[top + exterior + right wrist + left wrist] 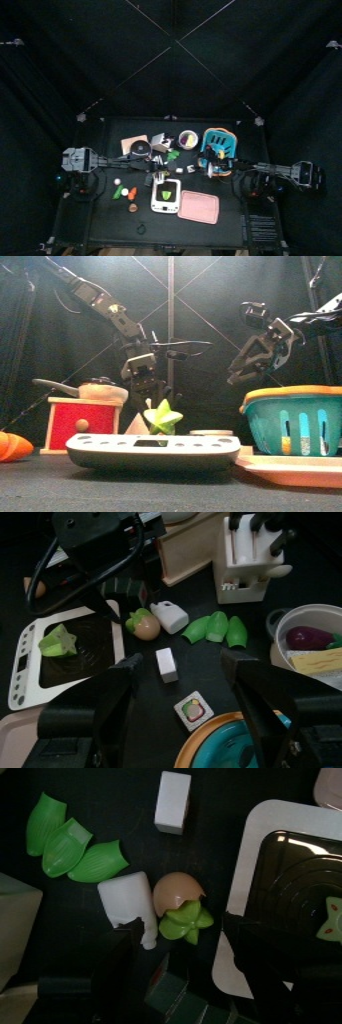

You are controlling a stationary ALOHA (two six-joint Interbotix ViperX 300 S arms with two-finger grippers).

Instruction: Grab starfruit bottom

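A green starfruit piece (187, 924) lies on the black table beside a peach egg-shaped toy (178, 890), close to the white scale's (254, 863) edge. Another green starfruit piece (330, 918) sits on the scale's dark plate; which one is the bottom I cannot tell. In the front view a star-shaped green piece (162, 416) stands up on the scale (154, 448). My left gripper (181, 973) hangs open above the piece beside the egg and holds nothing; it also shows over that spot in the front view (143, 381). My right gripper (187, 687) is open and empty, raised at the right (261, 356).
Green pod-shaped toys (67, 843), a white block (174, 800) and a white bottle-like piece (130, 903) lie near the starfruit. A teal basket (297, 421) stands behind a pink tray (301, 468) at the right. A red wooden grinder (78, 421) stands at the left.
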